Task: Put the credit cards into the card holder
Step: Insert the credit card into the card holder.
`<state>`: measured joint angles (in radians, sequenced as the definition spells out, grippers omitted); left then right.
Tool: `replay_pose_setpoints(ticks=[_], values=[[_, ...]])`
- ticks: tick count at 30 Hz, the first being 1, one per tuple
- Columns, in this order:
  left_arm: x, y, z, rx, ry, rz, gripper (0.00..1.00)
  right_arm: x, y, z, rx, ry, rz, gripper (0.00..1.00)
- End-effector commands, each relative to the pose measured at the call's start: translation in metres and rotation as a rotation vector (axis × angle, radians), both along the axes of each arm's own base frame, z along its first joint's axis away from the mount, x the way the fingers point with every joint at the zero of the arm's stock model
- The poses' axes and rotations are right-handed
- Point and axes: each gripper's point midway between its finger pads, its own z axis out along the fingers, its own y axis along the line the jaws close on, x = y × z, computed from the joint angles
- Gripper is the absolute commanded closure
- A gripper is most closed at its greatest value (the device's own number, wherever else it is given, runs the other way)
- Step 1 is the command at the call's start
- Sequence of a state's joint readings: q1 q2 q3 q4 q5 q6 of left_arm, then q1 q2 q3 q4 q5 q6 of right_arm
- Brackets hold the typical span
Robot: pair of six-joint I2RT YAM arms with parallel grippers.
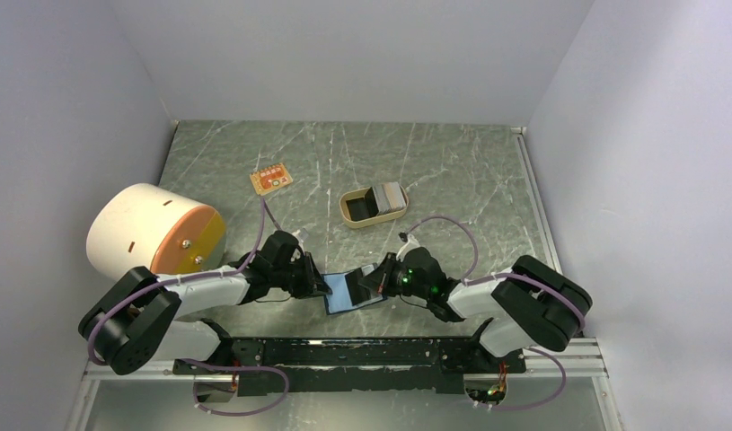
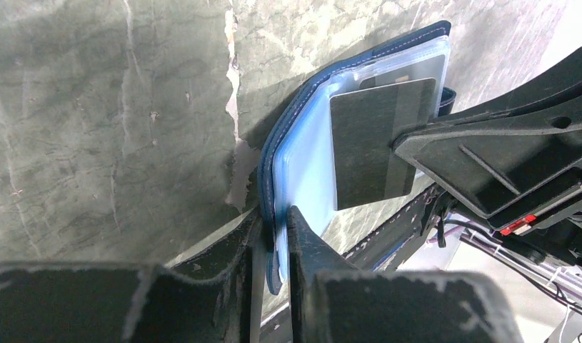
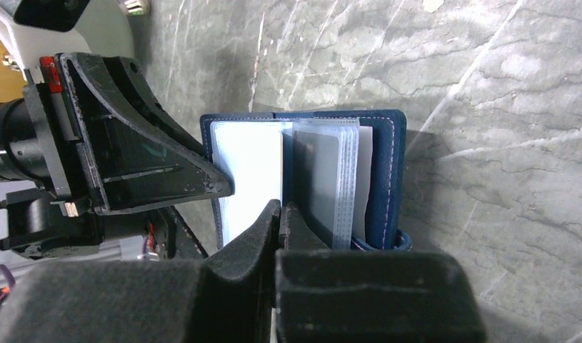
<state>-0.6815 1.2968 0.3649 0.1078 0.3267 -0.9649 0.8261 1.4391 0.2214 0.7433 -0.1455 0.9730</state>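
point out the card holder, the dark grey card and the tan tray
card holder point(image 2: 302, 171), left wrist view, on its light blue inside page
card point(image 2: 366, 143), left wrist view, middle of its dark grey face
tray point(image 1: 346, 210), top view, on its left rim

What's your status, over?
Left gripper jaws shut on card holder. Right gripper jaws shut on credit card over its sleeves. More cards in tray. Nothing blocking.

This was a robotics lab test cell. Plain white panel walls point(image 1: 344, 54) boxed in a grey, marble-patterned tabletop point(image 1: 452, 171) on the left, back and right of the top view. Along the bottom edge, a black metal mounting rail point(image 1: 344, 352) carried two black-and-white robot arms point(image 1: 191, 296), with loose purple cables point(image 1: 443, 218) looping around them.
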Motion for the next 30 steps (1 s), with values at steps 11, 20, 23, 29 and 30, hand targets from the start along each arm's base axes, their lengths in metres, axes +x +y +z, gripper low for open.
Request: replay_pose_setpoints(ticks=[11,20,23,29,30], values=[[0.000,-0.001,0.001,-0.014,-0.002,-0.006,0.79,-0.006,0.004,-0.005,0.045,0.036,0.009,1.00],[-0.001,-0.001,0.001,-0.018,-0.002,-0.007,0.79,-0.003,0.008,-0.007,0.058,0.039,0.010,1.00],[-0.001,-0.001,0.001,-0.016,-0.001,-0.007,0.79,-0.006,0.007,-0.010,0.049,0.048,0.021,1.00],[0.000,-0.002,0.003,-0.024,-0.007,-0.009,0.79,-0.001,-0.003,-0.020,-0.071,0.080,-0.013,0.74],[0.000,-0.002,0.003,-0.022,-0.007,-0.009,0.79,0.001,-0.006,-0.023,-0.119,0.087,-0.022,0.71]])
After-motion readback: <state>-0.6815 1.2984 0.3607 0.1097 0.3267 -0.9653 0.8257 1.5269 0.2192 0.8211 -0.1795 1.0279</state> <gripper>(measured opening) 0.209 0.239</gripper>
